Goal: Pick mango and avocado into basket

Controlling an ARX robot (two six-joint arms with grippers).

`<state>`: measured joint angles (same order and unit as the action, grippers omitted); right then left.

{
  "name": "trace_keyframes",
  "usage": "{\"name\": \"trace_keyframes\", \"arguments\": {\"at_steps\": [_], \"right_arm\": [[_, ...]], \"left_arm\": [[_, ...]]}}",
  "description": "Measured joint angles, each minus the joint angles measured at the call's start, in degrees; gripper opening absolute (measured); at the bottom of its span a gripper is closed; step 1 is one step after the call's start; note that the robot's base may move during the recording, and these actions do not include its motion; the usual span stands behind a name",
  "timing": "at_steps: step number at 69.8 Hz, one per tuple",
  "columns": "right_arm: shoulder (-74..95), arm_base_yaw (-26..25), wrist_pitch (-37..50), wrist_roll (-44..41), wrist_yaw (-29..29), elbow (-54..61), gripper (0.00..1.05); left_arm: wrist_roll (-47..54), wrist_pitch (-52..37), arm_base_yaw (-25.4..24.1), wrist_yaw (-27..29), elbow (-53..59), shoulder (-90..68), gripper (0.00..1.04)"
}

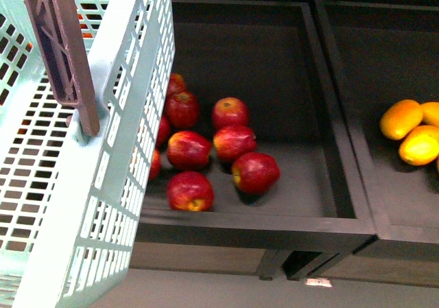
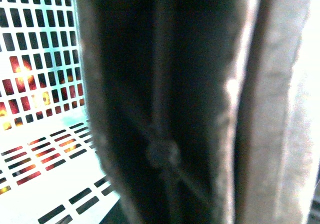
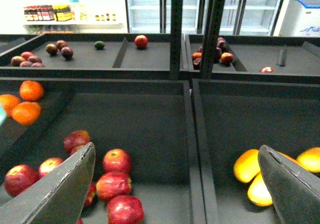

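The pale teal basket hangs tilted at the left of the front view, its brown handle across the top. My left gripper is shut on the basket. Its wrist view is filled by the blurred handle, with the slotted wall behind. Yellow-orange mangoes lie in the right bin, also seen as mangoes from the right wrist. My right gripper stands open above the divider between the two bins, holding nothing. A small dark green fruit, likely the avocado, sits on the far shelf.
Several red apples fill the middle bin beside the basket. A raised black divider separates that bin from the mango bin. Oranges lie in a bin to the left. Dark fruits sit on the far shelf.
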<state>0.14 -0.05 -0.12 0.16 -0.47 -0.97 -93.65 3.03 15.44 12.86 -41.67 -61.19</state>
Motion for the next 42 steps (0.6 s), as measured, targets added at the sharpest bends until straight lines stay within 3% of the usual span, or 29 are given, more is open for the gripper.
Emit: {"name": "trace_keyframes", "arguments": {"at_steps": [9,17,23,28,42], "right_arm": [[0.0,0.02,0.0,0.0,0.13,0.0,0.96],[0.0,0.0,0.0,0.0,0.26,0.0,0.96],[0.0,0.0,0.0,0.0,0.26,0.0,0.96],[0.0,0.0,0.0,0.0,0.24,0.0,0.96],[0.0,0.0,0.0,0.0,0.44,0.0,0.96]], "left_arm": [[0.92,0.0,-0.17,0.98,0.0,0.0,0.13],[1.88,0.74,-0.07,-2.21,-0.13,-0.22,0.13],[14.38,6.27,-0.24,-12.61,-4.44,-4.26,0.13],[28.26,5.55,1.57,-17.35,-9.62,-10.8,0.13],[43.58,7.85,8.52,-16.9,-28.37,-29.22,0.13]]}}
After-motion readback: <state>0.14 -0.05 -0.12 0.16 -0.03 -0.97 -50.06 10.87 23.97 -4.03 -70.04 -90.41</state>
